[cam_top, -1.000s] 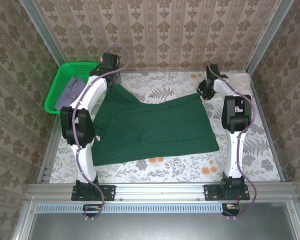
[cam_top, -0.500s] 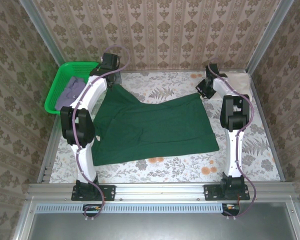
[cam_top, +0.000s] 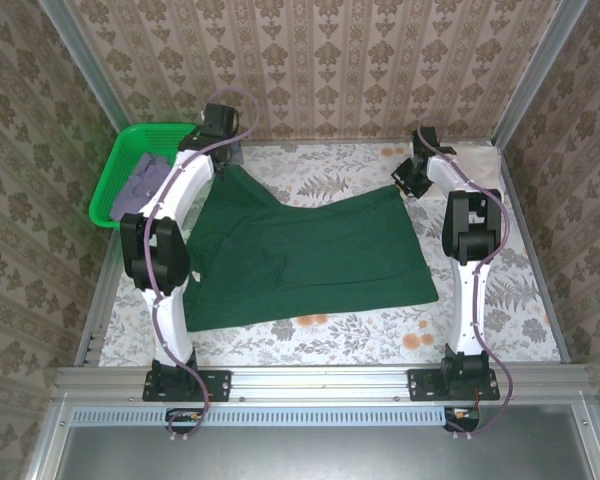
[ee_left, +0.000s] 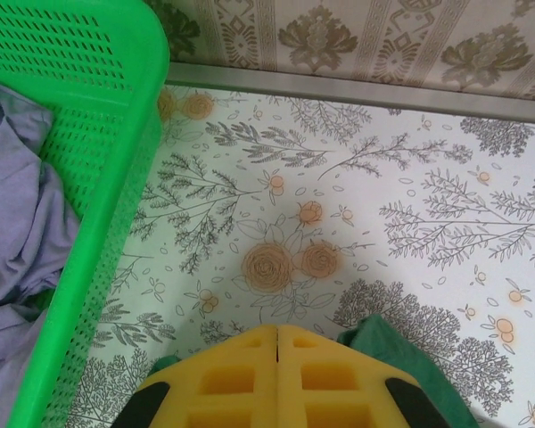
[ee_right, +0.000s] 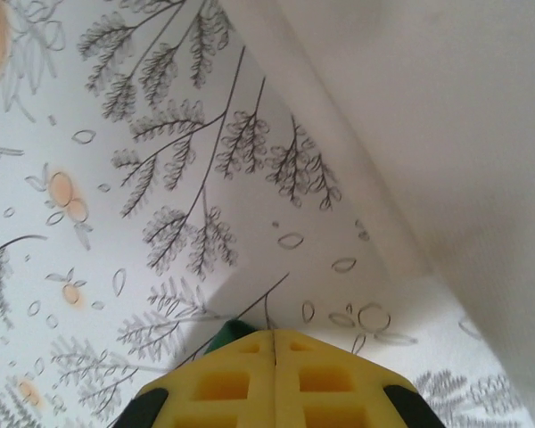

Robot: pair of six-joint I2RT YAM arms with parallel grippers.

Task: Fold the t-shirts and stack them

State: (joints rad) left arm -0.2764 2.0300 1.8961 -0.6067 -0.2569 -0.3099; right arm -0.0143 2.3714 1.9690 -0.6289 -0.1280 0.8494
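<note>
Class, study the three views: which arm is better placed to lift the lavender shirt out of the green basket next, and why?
Left. The left hand, shut on the dark green shirt, sits right beside the basket holding the lavender shirt; the right hand grips the opposite corner, across the table.

The large t-shirt (cam_top: 310, 255) is lying spread across the middle of the worktop (cam_top: 320, 178). A basket (cam_top: 108, 185) is sitting at the far-left corner, holding a second t-shirt (cam_top: 145, 180). A third t-shirt (cam_top: 477, 160) is lying far right.

Right claw (ee_right: 275, 333) closed, seemingly pinching green t-shirt (cam_top: 310, 250).
</note>
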